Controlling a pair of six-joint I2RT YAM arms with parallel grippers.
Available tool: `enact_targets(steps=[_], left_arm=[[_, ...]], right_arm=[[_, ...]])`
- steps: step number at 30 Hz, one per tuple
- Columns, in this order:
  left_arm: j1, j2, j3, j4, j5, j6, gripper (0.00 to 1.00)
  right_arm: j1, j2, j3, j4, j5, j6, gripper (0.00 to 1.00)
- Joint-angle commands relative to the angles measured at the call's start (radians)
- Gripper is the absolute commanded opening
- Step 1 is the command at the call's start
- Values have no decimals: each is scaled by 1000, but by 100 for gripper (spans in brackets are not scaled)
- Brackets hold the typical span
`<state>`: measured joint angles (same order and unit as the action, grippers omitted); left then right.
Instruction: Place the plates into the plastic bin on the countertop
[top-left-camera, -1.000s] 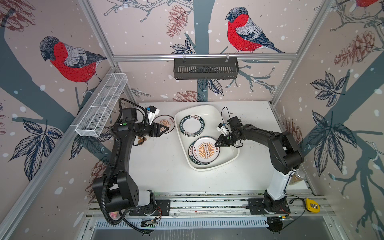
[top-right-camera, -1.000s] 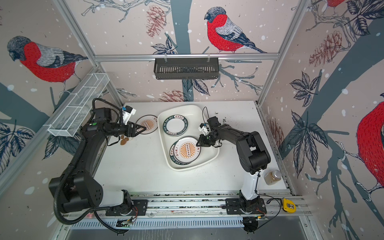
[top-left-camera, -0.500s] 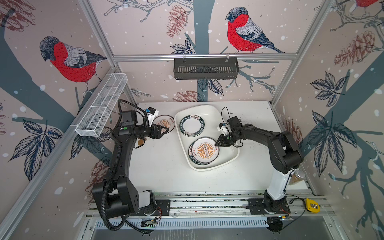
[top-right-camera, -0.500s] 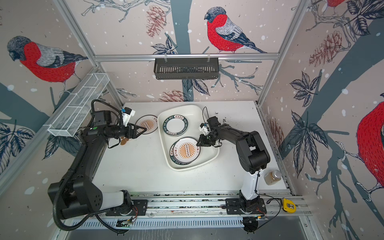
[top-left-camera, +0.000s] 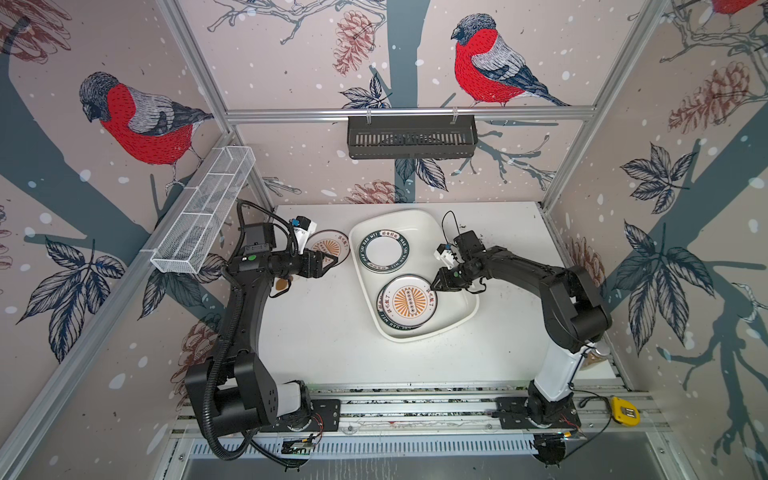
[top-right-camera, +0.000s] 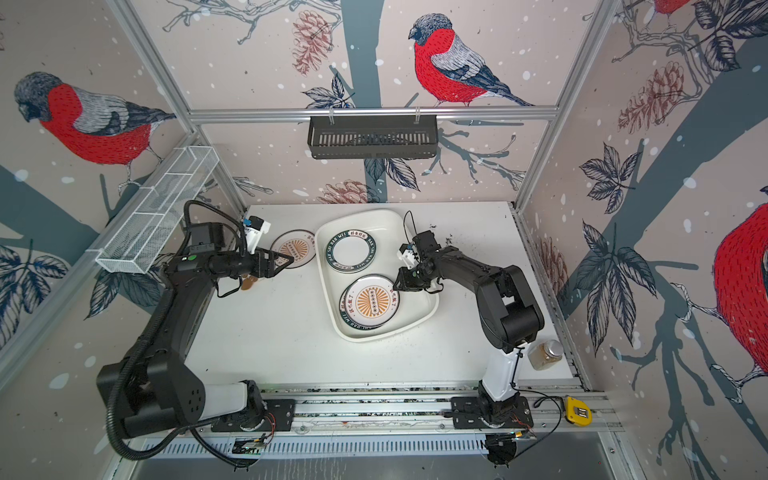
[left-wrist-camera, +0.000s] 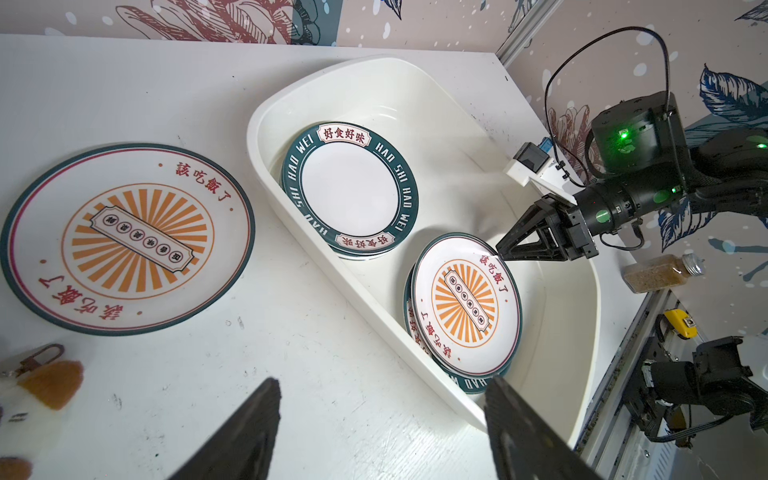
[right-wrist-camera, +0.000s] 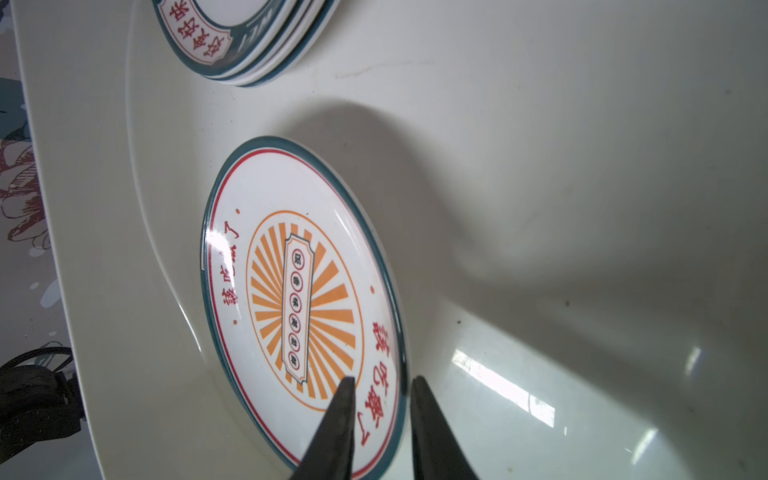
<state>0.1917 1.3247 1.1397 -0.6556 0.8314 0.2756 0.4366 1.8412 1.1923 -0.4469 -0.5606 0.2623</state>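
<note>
The white countertop (top-left-camera: 332, 345) spans the floor of the cell. The plastic bin (top-left-camera: 455, 309) sits on it toward the back, a little right of the middle and set askew. A white wire basket (top-left-camera: 203, 208) hangs on the left wall and a black slotted rack (top-left-camera: 411, 137) on the back wall.

Two piles of plates lie inside the bin. A flat stack of green-rimmed plates (top-left-camera: 384, 251) sits toward its back end, several deep in the right wrist view. Toward its front end a sunburst plate (top-left-camera: 409, 300) tops other plates whose rims peek out beneath it, and it looks tipped up on the side facing the right arm. A second sunburst plate (top-left-camera: 332, 244) lies flat on the countertop, outside the bin and just beside its left wall.

The left gripper (top-left-camera: 332, 262) hangs at that plate's front edge in both top views, its fingers spread wide and holding nothing. The right gripper (top-left-camera: 434, 284) reaches into the bin. Its fingers (right-wrist-camera: 340, 415) stand narrowly parted — one over the sunburst plate's face, one outside its rim — and I cannot tell whether they pinch it.

A jar (top-right-camera: 545, 354) stands at the countertop's front right corner. A yellow tape measure (top-left-camera: 622, 411) lies on the rail in front, and a small orange fuzzy thing (left-wrist-camera: 50, 384) lies by the left arm.
</note>
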Motion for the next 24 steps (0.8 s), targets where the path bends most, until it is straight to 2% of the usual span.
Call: enact_targets(steps=[1,10,16,24], left_arm=[[-1,4,-6,30,10,3,77],[0,3,-10,32,-8,1,77],[-1,-9,-32,76,-55,-52,79],[-1,40,-72,207,-147,-253,81]], right_arm=[[17,2,12,-40,46,-14,25],[41,28,22,-32,57,-6,24],[44,31,27,-27,60,-5,24],[43,-68,18,-2,97,35,24]])
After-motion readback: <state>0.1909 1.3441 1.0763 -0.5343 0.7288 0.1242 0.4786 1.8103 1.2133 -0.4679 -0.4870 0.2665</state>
